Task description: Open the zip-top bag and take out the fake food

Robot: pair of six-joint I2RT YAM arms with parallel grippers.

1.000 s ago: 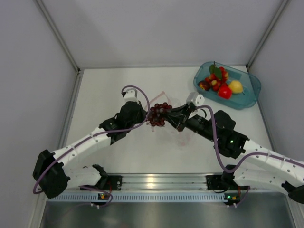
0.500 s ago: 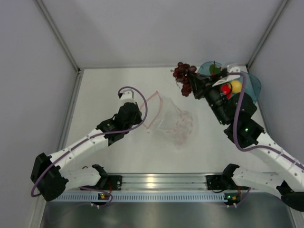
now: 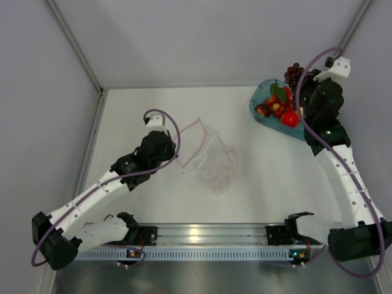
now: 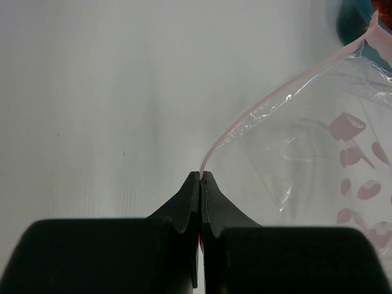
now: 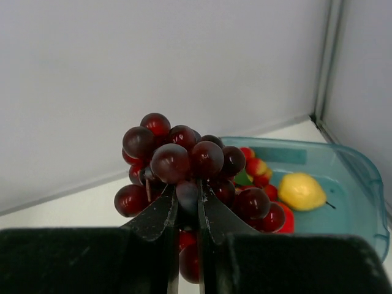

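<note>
the fake food grape bunch [image 5: 184, 160] hangs clamped in the right tool [image 5: 187, 205], teal tub [image 5: 360, 176] just beneath it; left tool [image 4: 201, 179] pinches the zip-top bag [image 4: 294, 147].

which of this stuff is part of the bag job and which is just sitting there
Job: bag, tub, grapes, apple, lemon, berries, left pincer, right pincer.
Just there: table.
</note>
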